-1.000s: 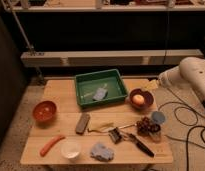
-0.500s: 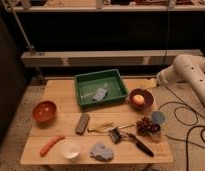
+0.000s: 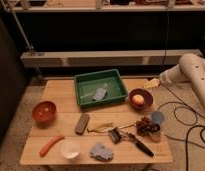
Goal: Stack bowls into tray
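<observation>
Motion since a second ago is small: the claw point(image 3: 151, 83) has crept a little rightward, away from the right-hand wall of the tray point(image 3: 98, 74). The white arm point(image 3: 193, 70) behind it reaches in from the right edge of the view. Nothing on the counter point(image 3: 61, 95) has shifted in that time. The claw hangs over the counter's far right corner, just above and beyond the maroon bowl point(image 3: 148, 101), spread wide and holding nothing.

The tray is a green rectangular bin with raised sides and a rim, standing at the back middle of the counter. A crumpled blue-grey scrap point(image 3: 99, 93) lies inside it, and neither bowl is in it. The maroon bowl sits upright just beside the tray's right front corner, with a round yellow-orange fruit point(image 3: 138, 99) in it. The orange-red bowl point(image 3: 44, 111) stands upright and well apart from it, near the counter's left edge. Both bowls are round, shallow and much smaller than the tray.
</observation>
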